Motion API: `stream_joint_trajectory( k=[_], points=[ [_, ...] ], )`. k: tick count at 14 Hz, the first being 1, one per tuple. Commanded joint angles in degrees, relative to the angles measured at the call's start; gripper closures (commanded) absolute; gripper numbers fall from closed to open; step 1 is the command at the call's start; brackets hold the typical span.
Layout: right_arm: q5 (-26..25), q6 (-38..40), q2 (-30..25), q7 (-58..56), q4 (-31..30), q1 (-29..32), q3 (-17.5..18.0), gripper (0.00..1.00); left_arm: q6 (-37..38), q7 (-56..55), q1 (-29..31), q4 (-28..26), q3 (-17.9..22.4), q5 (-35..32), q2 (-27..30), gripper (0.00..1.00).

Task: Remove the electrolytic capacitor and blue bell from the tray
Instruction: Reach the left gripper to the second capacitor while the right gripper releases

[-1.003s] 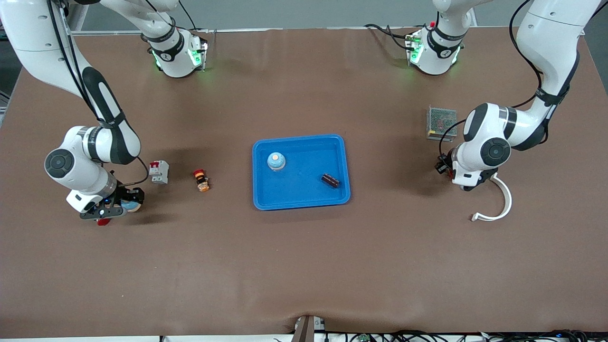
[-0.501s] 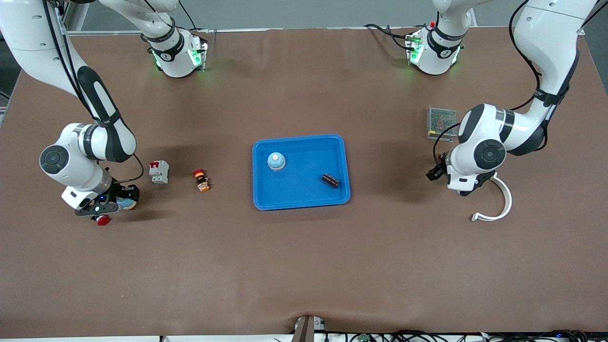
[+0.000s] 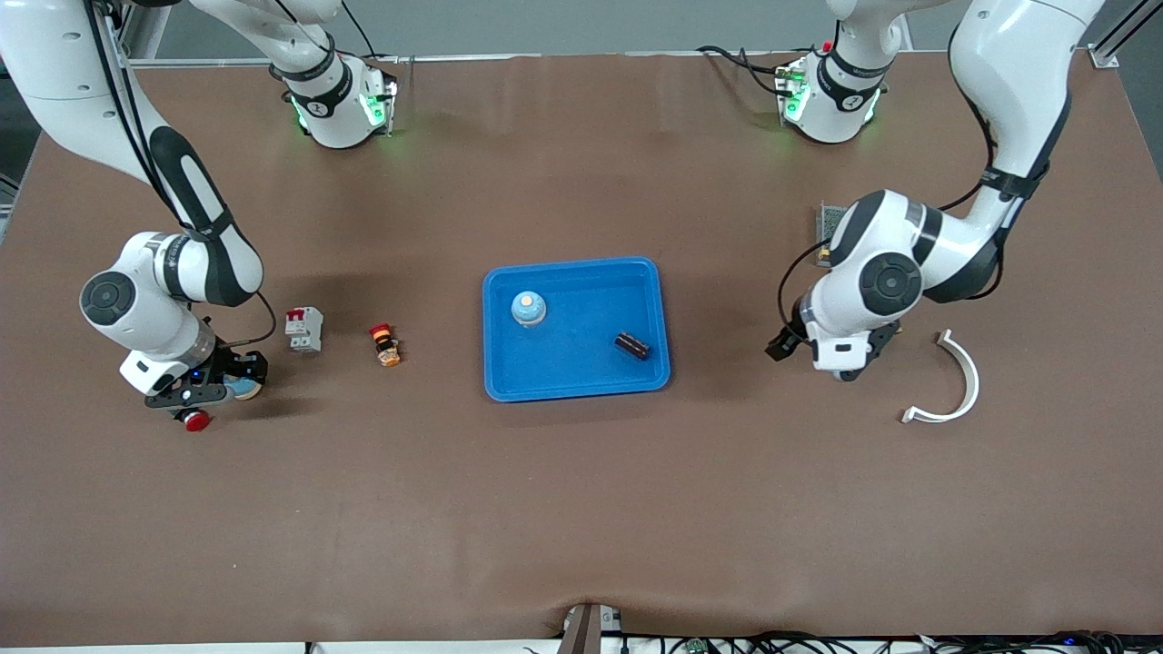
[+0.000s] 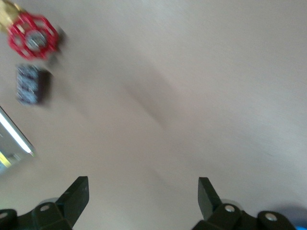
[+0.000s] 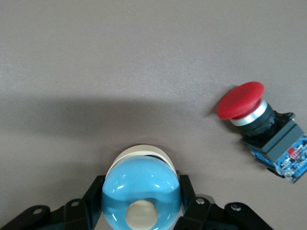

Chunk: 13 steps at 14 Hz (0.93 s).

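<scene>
Front view first: my right gripper [image 3: 224,389] sits low at the right arm's end of the table, and my left gripper [image 3: 789,345] hangs over bare table between the blue tray [image 3: 576,381] and a white curved bracket [image 3: 954,391].

My right jaws are closed around a blue bell [image 5: 141,198], one finger on each side of its dome, with its cream button facing the wrist camera. From the front, that bell [image 3: 243,389] shows as a blue patch right at the gripper. Just beside it on the table lies a red push button [image 5: 261,127] on its side, its red cap seen from the front as a spot [image 3: 194,420] nearer to the front camera than my gripper.

My left jaws are spread wide with nothing between them; the left wrist view shows both fingertips [image 4: 76,194] apart over plain brown table [image 4: 201,86]. That view also catches a red handwheel [image 4: 32,38] and a small dark block [image 4: 30,85], blurred.

A second bell [image 3: 528,308] stands inside the tray, and the dark capacitor [image 3: 632,345] lies in it too, nearer the left arm's end. Between the tray and my right gripper sit a small orange and red switch [image 3: 385,345] and a white breaker [image 3: 304,329]. A metal mesh box [image 3: 829,227] is partly hidden by my left arm.
</scene>
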<state>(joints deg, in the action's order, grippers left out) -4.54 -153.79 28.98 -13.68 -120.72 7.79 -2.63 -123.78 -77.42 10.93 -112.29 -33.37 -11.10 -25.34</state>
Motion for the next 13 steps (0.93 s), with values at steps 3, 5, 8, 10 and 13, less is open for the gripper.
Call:
stream_joint_trajectory(
  k=[3,5,8,10,13],
  points=[
    [-1.3,0.1,-2.0,0.4,-1.6,2.2,1.0,0.01,1.3,-13.2,-8.2,9.9,0.0,0.6,-6.7,0.0],
    [-1.3,0.2,-2.2,0.5,-1.6,2.3,1.0,0.0,0.7,-17.0,-12.2,13.4,0.1,0.6,-9.0,0.0],
    [-0.6,5.3,-5.1,1.5,-1.2,1.9,1.3,0.0,0.3,-23.7,-16.9,18.8,0.2,-0.1,-13.7,0.06],
    [-0.5,8.9,-7.7,10.3,-1.2,0.9,2.1,0.0,-2.1,-25.6,-18.8,20.1,0.5,-0.1,-15.2,0.16],
    [-0.4,12.3,-10.1,21.3,-1.2,-3.6,2.5,0.0,-5.5,-27.4,-20.3,20.1,0.8,-0.5,-17.2,0.25]
  ],
)
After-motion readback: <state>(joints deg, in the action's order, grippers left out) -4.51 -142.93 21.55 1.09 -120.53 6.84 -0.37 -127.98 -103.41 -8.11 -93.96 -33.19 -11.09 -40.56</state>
